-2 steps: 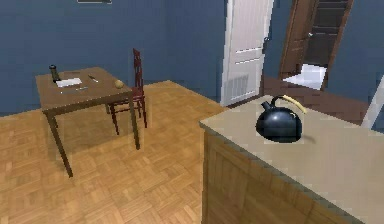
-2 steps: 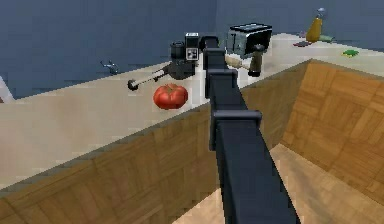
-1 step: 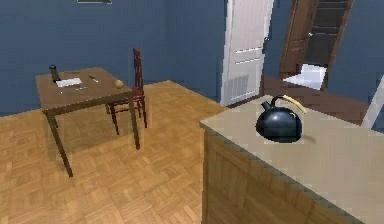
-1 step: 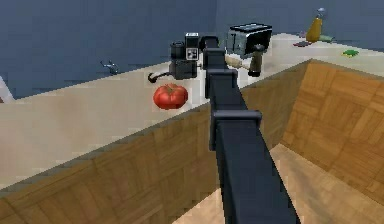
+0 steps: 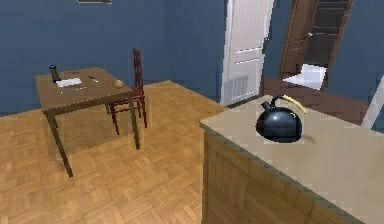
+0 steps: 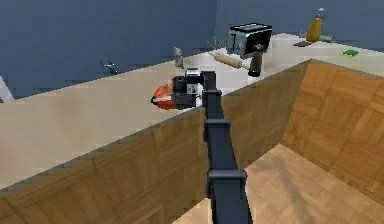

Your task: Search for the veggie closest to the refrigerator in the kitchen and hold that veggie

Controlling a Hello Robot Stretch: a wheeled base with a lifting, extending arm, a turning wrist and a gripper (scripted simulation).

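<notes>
**Arm side view.** A dark, square-sectioned arm (image 6: 222, 150) rises from the bottom edge over a parquet floor (image 6: 310, 185). It reaches across the panelled table (image 6: 90, 115), an L-shaped unit with a smooth tan top and wood-block sides. At the arm's far end, the hand (image 6: 172, 92) sits beside 2 small white marker squares. The red rounded shape over the tan top is the hand's own 2 curved fingers. Whether the hand holds anything, or how wide the fingers are set, cannot be told. Farther along stand a pale cylinder (image 6: 228, 62), a dark bottle (image 6: 254, 66) and a boxy metallic toaster (image 6: 248, 40). A yellow bottle (image 6: 317, 25) stands at the far corner.

**Forward view.** A glossy black kettle (image 5: 278, 124) with a curved yellow handle stands on the near table (image 5: 330, 165). Beyond, on parquet, are a dining table (image 5: 95, 92) of brown wood and 1 slatted reddish chair (image 5: 131, 92). A white panelled door (image 5: 247, 50) stands against the blue wall.
</notes>
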